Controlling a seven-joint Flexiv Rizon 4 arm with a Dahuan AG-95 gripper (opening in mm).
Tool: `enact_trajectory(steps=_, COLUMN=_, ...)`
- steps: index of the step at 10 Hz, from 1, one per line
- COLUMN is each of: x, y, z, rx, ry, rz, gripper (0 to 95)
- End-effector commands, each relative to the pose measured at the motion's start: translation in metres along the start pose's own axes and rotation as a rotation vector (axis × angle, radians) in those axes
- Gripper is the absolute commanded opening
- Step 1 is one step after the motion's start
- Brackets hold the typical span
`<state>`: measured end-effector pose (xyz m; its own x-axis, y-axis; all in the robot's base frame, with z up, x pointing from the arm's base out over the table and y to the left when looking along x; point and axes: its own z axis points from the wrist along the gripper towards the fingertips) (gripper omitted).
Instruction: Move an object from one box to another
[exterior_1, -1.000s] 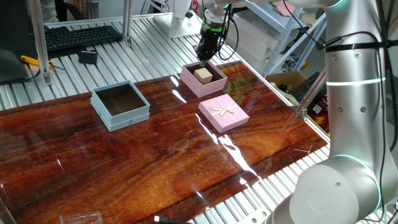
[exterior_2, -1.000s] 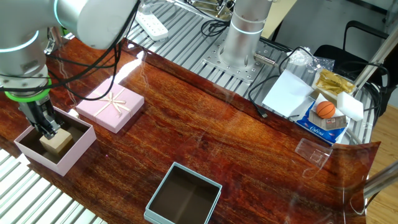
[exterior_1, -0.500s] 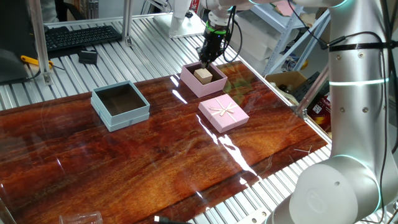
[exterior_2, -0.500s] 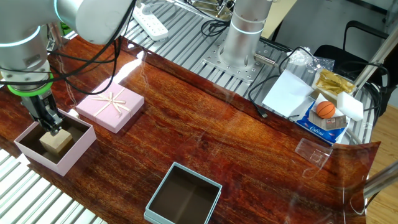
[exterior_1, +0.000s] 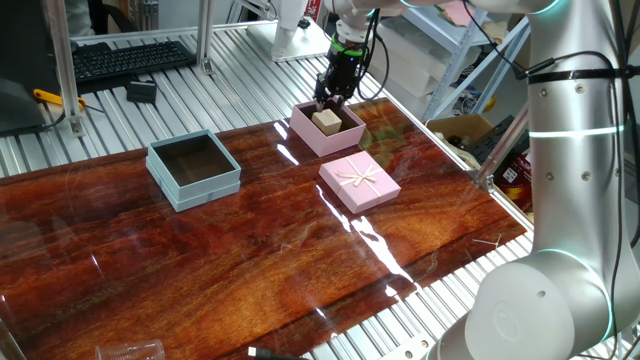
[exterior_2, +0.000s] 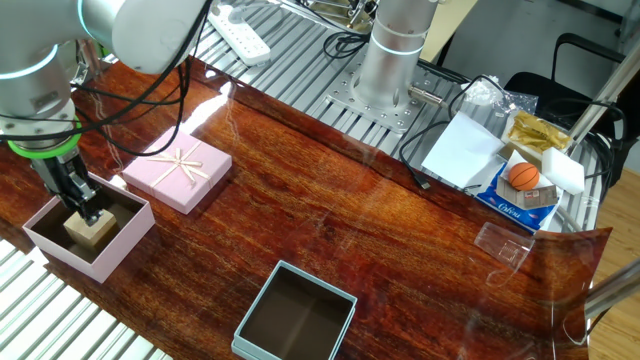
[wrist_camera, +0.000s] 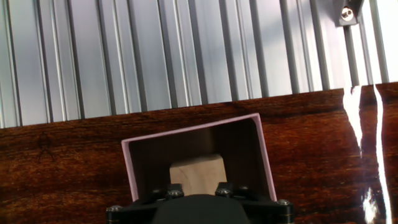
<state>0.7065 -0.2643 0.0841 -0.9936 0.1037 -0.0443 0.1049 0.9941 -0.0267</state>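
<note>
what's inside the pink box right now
A tan wooden cube sits on the dark floor of the pink box, with the tool directly above it. The tool hides only part of the cube's top.

Bright, even light; all views are sharp. White glare streaks the glossy tabletop (exterior_1: 300, 250) toward its near and right edges.
</note>
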Motion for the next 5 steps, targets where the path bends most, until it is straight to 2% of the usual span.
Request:
enact_trajectory(steps=1, x=0.0005, y=0.0011, z=0.0027, rx=-0.002, ry=-0.002, rz=0.001, gripper=57.0)
enact_trajectory(steps=2, x=0.0006, y=0.0012, z=0.0037, rx=-0.003, ry=-0.001, rz=0.003, gripper=76.0)
enact_trajectory(steps=5, x=0.0008, y=0.0014, z=0.0062, rx=0.0, ry=-0.001, rz=0.008, gripper=76.0)
